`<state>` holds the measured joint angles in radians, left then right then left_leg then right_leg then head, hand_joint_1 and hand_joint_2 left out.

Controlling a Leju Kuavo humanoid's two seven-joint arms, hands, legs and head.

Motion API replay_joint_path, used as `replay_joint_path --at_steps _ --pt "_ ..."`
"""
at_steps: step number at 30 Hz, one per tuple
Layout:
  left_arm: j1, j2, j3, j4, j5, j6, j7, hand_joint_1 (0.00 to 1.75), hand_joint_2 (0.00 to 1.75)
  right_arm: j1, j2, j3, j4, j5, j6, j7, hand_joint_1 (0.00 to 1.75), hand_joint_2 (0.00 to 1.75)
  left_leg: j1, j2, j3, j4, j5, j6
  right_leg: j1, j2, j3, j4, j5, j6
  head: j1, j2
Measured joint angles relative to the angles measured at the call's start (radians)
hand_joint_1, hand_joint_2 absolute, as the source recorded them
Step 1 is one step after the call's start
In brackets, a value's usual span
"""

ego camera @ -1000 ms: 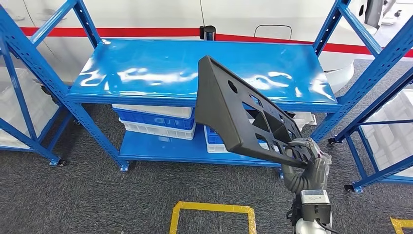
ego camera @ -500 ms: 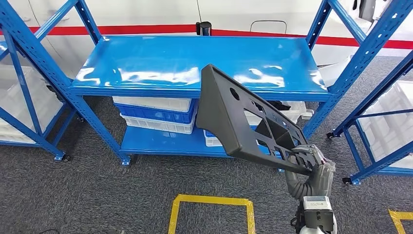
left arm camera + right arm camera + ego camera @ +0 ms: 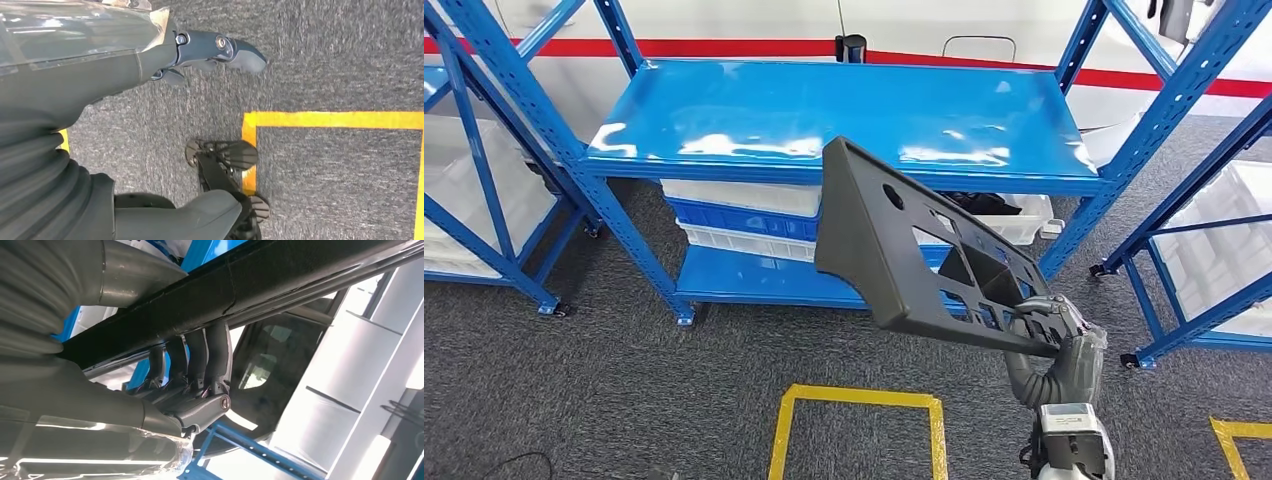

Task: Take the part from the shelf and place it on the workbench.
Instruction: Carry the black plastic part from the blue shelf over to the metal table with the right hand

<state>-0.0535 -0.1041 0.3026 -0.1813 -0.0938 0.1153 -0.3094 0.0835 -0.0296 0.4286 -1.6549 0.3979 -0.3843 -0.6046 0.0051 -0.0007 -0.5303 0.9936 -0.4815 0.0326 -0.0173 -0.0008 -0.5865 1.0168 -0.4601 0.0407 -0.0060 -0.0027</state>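
Note:
The part point(image 3: 894, 245) is a long dark grey plastic panel with several cutouts. My right hand point(image 3: 1064, 345) grips it by its near end and holds it tilted in the air, in front of the blue shelf point(image 3: 824, 110). Its far end rises toward the shelf's front edge. In the right wrist view the fingers point(image 3: 210, 355) curl round the edge of the part point(image 3: 300, 275). My left hand point(image 3: 210, 47) hangs over the grey carpet with nothing in it.
White and blue crates point(image 3: 744, 225) sit on the shelf's lower level. More blue racks stand at the left point(image 3: 484, 150) and at the right point(image 3: 1204, 200). A yellow tape square point(image 3: 859, 398) marks the carpet in front of me.
The whole view has shifted a little as the camera moved. The part stays in my right hand and now sits slightly lower and further left against the shelf.

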Motion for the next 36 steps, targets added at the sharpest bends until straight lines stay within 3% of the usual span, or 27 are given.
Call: replay_joint_path --at_steps 2,4,5,6,8,10,11,14,16,19,20,21,22,25,27,29,31,32,34,36 --pt "-0.002 -0.001 0.001 0.0 0.0 0.0 0.0 0.0 1.75 -0.001 0.0 -0.004 0.0 -0.001 0.002 -0.001 1.75 1.75 0.001 0.004 -0.015 -0.005 0.017 0.017 -0.001 0.0 -0.04 0.09 -0.062 -0.009 0.003 0.0" --pt "-0.001 0.0 0.002 0.0 0.0 0.001 0.0 0.0 1.75 -0.001 0.0 -0.008 0.0 -0.002 0.004 -0.001 1.75 1.75 -0.002 0.005 -0.034 -0.004 0.031 0.022 -0.001 0.0 -0.085 0.217 -0.127 -0.015 0.005 0.0" --pt "-0.001 0.0 0.002 0.0 0.0 0.001 -0.001 0.0 1.75 -0.001 0.0 -0.009 0.0 -0.003 0.005 -0.002 1.75 1.75 -0.003 0.005 -0.044 -0.004 0.038 0.022 -0.001 0.0 -0.091 0.253 -0.143 -0.012 0.005 0.0" --pt "-0.001 0.0 0.002 0.0 0.0 0.0 -0.001 0.0 1.75 -0.001 0.0 -0.01 0.0 -0.005 0.006 -0.002 1.75 1.75 -0.004 0.006 -0.054 -0.003 0.045 0.021 -0.001 0.0 -0.078 0.251 -0.143 -0.006 0.006 0.0" --pt "-0.001 -0.001 0.003 0.0 0.0 -0.001 -0.001 0.0 1.75 -0.003 0.0 -0.012 0.0 -0.009 0.007 -0.003 1.75 1.75 -0.004 0.005 -0.068 -0.002 0.058 0.016 -0.002 0.0 0.006 0.136 -0.111 0.008 0.006 0.0" --pt "-0.001 -0.001 0.003 0.0 0.0 -0.002 -0.002 0.0 1.75 -0.008 0.0 -0.012 0.0 -0.012 0.008 -0.004 1.75 1.75 -0.008 0.004 -0.078 0.002 0.069 0.007 0.0 0.0 0.086 -0.001 -0.08 0.009 0.005 0.0" --pt "-0.001 -0.001 0.003 0.0 0.0 -0.002 -0.003 0.0 1.75 -0.011 0.0 -0.012 0.0 -0.013 0.009 -0.005 1.75 1.75 -0.009 0.004 -0.082 0.004 0.074 0.001 0.002 0.001 0.103 -0.035 -0.073 0.004 0.005 0.0" --pt "-0.001 0.0 0.003 0.0 0.001 -0.002 -0.004 0.0 1.75 -0.017 -0.002 -0.012 0.001 -0.017 0.012 -0.006 1.75 1.75 -0.005 0.003 -0.089 0.005 0.085 -0.019 0.004 0.001 0.096 -0.042 -0.057 -0.019 0.005 0.0" --pt "0.001 0.002 0.003 0.0 0.0 -0.002 -0.005 0.0 1.75 -0.026 -0.002 -0.012 0.001 -0.021 0.015 -0.008 1.75 1.75 0.0 0.001 -0.107 0.041 0.046 -0.031 -0.003 0.0 0.089 -0.045 -0.04 -0.037 0.003 0.0" --pt "0.001 0.004 0.003 0.0 -0.001 -0.002 -0.005 0.0 1.75 -0.036 -0.003 -0.013 0.005 -0.031 0.018 -0.012 1.75 1.75 0.006 -0.002 -0.166 0.221 -0.085 -0.046 -0.003 -0.002 0.064 -0.041 -0.015 -0.049 -0.003 0.0" --pt "0.001 0.004 0.003 0.0 -0.001 -0.002 -0.005 0.0 1.75 -0.037 -0.004 -0.013 0.008 -0.034 0.019 -0.014 1.75 1.75 0.007 -0.002 -0.175 0.271 -0.11 -0.049 -0.002 -0.003 0.053 -0.038 -0.009 -0.049 -0.003 0.0" --pt "0.001 0.005 0.003 0.0 -0.001 -0.002 -0.005 0.0 1.75 -0.038 -0.005 -0.013 0.01 -0.036 0.019 -0.016 1.75 1.75 0.008 -0.002 -0.169 0.289 -0.116 -0.051 -0.002 -0.003 0.042 -0.034 -0.004 -0.047 -0.003 0.0" --pt "0.001 0.006 0.003 0.0 -0.001 -0.002 -0.005 0.0 1.75 -0.038 -0.006 -0.013 0.012 -0.038 0.019 -0.016 1.75 1.75 0.009 -0.001 -0.142 0.266 -0.105 -0.051 -0.002 -0.003 0.034 -0.03 0.0 -0.045 -0.003 0.0" --pt "-0.001 0.008 0.003 0.0 -0.002 -0.002 -0.005 0.0 1.75 -0.04 -0.008 -0.013 0.014 -0.041 0.018 -0.017 1.75 1.75 0.01 -0.003 -0.006 0.07 -0.046 -0.041 0.0 -0.002 0.016 -0.018 0.009 -0.036 -0.003 0.0" --pt "-0.003 0.009 0.003 0.0 -0.002 -0.002 -0.005 0.0 1.75 -0.043 -0.008 -0.013 0.014 -0.043 0.017 -0.018 1.75 1.75 0.005 -0.005 0.027 0.009 -0.034 -0.028 0.003 -0.002 0.007 -0.013 0.018 -0.023 -0.002 0.0" --pt "-0.002 0.008 0.004 0.0 -0.002 -0.001 -0.005 0.0 1.75 -0.045 -0.009 -0.012 0.014 -0.045 0.017 -0.018 1.75 1.75 0.001 -0.004 0.017 0.005 -0.021 -0.012 0.003 -0.002 0.0 -0.013 0.027 -0.007 -0.002 0.0" --pt "-0.003 0.007 0.004 0.0 -0.002 0.0 -0.005 0.0 1.75 -0.046 -0.011 -0.011 0.014 -0.045 0.016 -0.018 1.75 1.75 0.002 0.001 0.004 -0.002 0.0 0.006 0.003 -0.001 -0.018 0.013 0.004 -0.001 0.001 0.0" --pt "-0.005 0.007 0.004 0.0 -0.002 0.0 -0.006 0.0 1.75 -0.047 -0.011 -0.011 0.014 -0.045 0.015 -0.018 1.75 1.75 0.003 0.003 -0.005 -0.006 0.012 0.014 0.004 0.0 -0.034 0.048 -0.028 -0.005 0.003 0.0" --pt "-0.007 0.008 0.004 0.0 -0.004 0.0 -0.006 0.0 1.75 -0.046 -0.012 -0.011 0.015 -0.045 0.013 -0.018 1.75 1.75 0.0 0.006 -0.029 -0.005 0.031 0.022 0.001 0.001 -0.074 0.169 -0.11 -0.013 0.007 0.0" --pt "-0.007 0.008 0.004 0.0 -0.006 0.0 -0.006 0.0 1.75 -0.045 -0.013 -0.012 0.015 -0.046 0.011 -0.018 1.75 1.75 -0.001 0.009 -0.057 -0.004 0.052 0.021 -0.003 0.001 -0.087 0.264 -0.148 -0.004 0.008 0.0"
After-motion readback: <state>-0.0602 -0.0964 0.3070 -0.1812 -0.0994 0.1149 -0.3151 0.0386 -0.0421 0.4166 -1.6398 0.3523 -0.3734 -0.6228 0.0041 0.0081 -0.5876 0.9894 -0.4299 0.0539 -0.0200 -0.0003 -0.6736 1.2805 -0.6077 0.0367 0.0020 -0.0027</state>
